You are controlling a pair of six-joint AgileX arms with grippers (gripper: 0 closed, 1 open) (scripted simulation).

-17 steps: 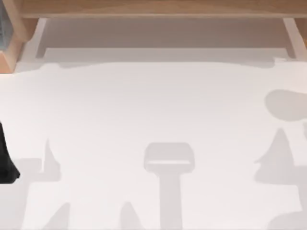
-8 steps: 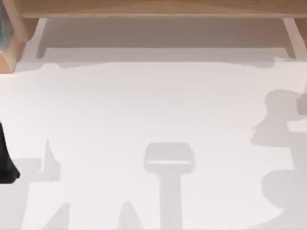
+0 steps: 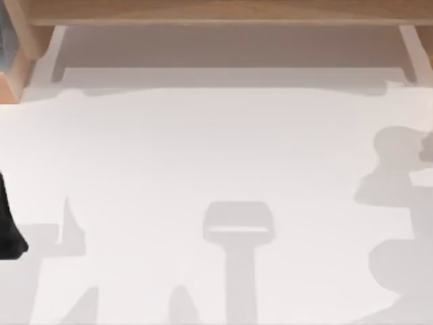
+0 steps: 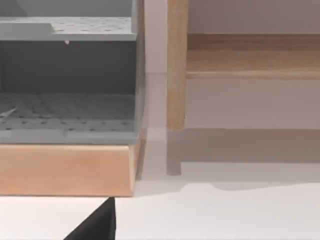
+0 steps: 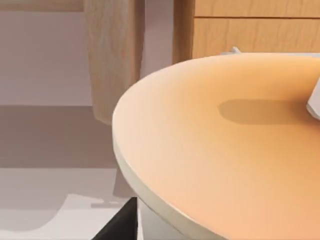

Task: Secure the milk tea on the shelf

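Top view showed the white counter (image 3: 216,156) with the shelf (image 3: 216,12) along its far edge. Right wrist view sat close over the milk tea (image 5: 225,145), near a shelf post. Right pincer's state couldn't be told. The cup looked light, thin-walled, crushable; mid-wall seemed safest.

Even, bright, diffuse light. The white desk (image 3: 203,149) shows no glare or hot spots. Soft grey shadows fall on it: a band along the shelf (image 3: 223,11) at the far edge, arm-shaped patches at the near edge and right side. All views slightly soft, edges fuzzy. In the right wrist view the milk tea (image 5: 235,150) sits very close, its orange top carrying one faint oval shadow.
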